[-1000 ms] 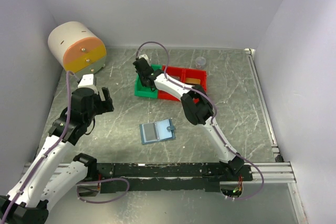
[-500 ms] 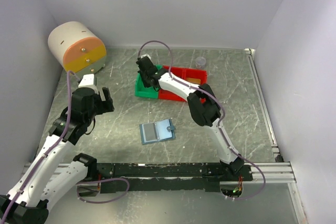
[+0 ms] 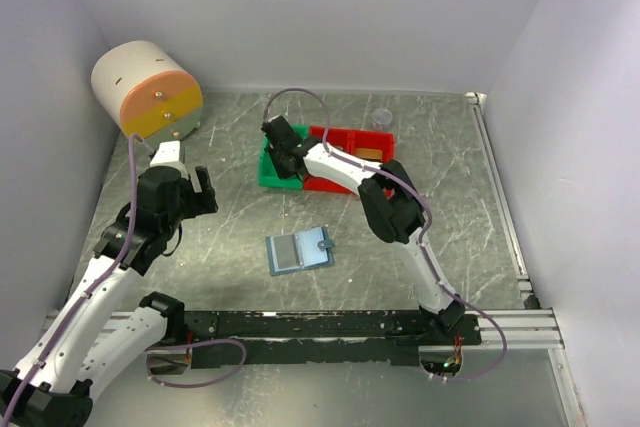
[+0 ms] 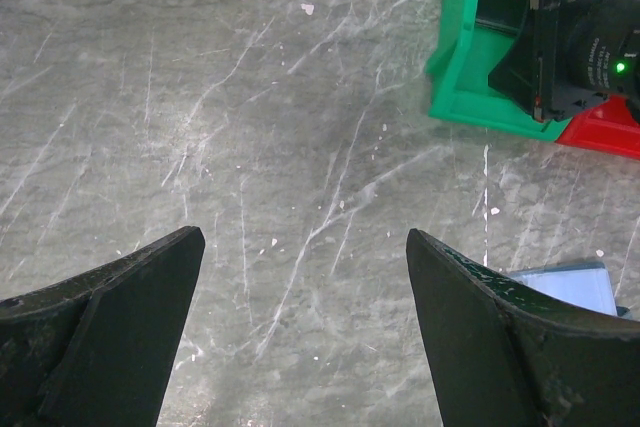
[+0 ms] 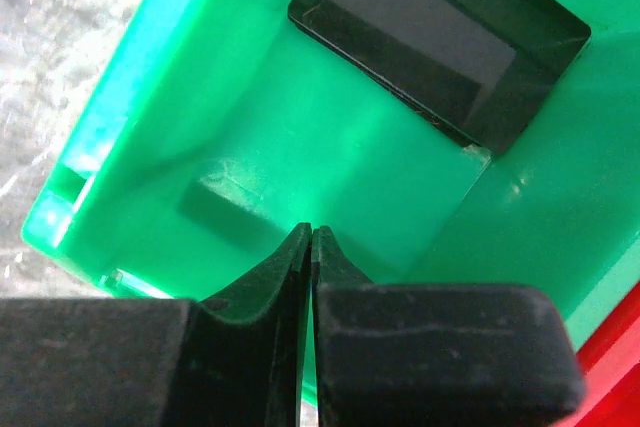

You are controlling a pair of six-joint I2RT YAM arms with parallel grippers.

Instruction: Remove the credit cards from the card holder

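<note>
The card holder (image 3: 300, 250) lies open and flat on the table, a grey panel on its left and a blue panel with a round snap tab on its right; one pale blue corner (image 4: 566, 288) shows in the left wrist view. A dark credit card (image 5: 440, 42) rests inside the green bin (image 5: 300, 137). My right gripper (image 5: 311, 232) hangs over that bin's floor, shut with nothing between its fingers; from above it (image 3: 285, 159) sits over the green bin (image 3: 268, 172). My left gripper (image 4: 303, 234) is open above bare table, left of the holder.
A red bin (image 3: 338, 134) adjoins the green one, with a gold-coloured flat piece (image 3: 370, 153) inside. A big cylinder with an orange face (image 3: 147, 87) stands at the back left. A small clear cup (image 3: 381, 117) is behind the bins. White walls enclose three sides.
My right arm has shifted a little to the right and toward the near side over the green bin. The left arm and the card holder have not moved.
</note>
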